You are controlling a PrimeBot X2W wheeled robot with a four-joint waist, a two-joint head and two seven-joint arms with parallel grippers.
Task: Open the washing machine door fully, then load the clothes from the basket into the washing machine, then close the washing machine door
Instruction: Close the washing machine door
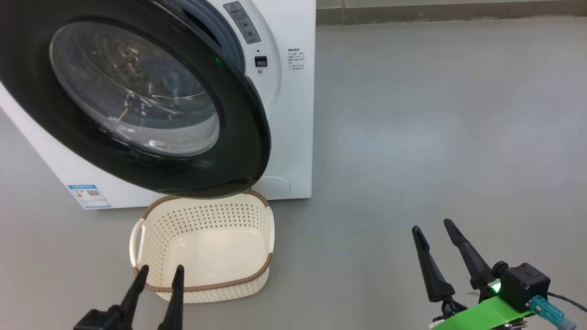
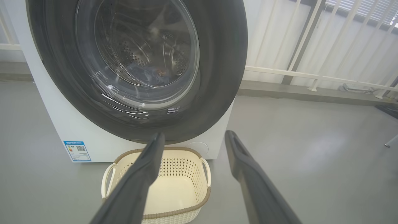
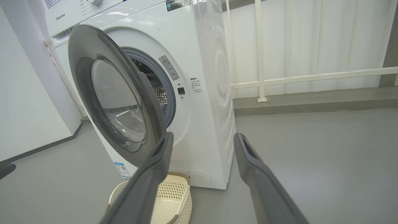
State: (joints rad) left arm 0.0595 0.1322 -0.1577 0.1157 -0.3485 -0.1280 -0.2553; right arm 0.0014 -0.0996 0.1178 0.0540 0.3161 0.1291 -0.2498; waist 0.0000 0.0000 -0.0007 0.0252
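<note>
1. The right wrist view sees the washing machine door [image 3: 115, 96] at a slant. It stands swung partly out from the washing machine [image 3: 211, 109], and the grey-blue rubber seal [image 3: 170, 99] and perforated steel drum [image 3: 158, 90] show in the gap. The left wrist view faces the door head-on. Through its glass a dim bluish lump [image 2: 149, 71] with an orange speck sits in the drum, too blurred to name.
2. The basket [image 1: 215, 220] stands on the grey floor [image 1: 435, 114] just before the machine, under the door's lower edge. The left tool [image 1: 161, 270] hangs at the basket's near rim, fingers parted wide, holding nothing. The right tool [image 1: 431, 225] is well off to the right over the floor, also spread wide and holding nothing.
3. The door is round, with a glossy black frame and a bulging clear bowl. The basket is cream plastic with perforated walls, a brown woven-look rim and white handles.
</note>
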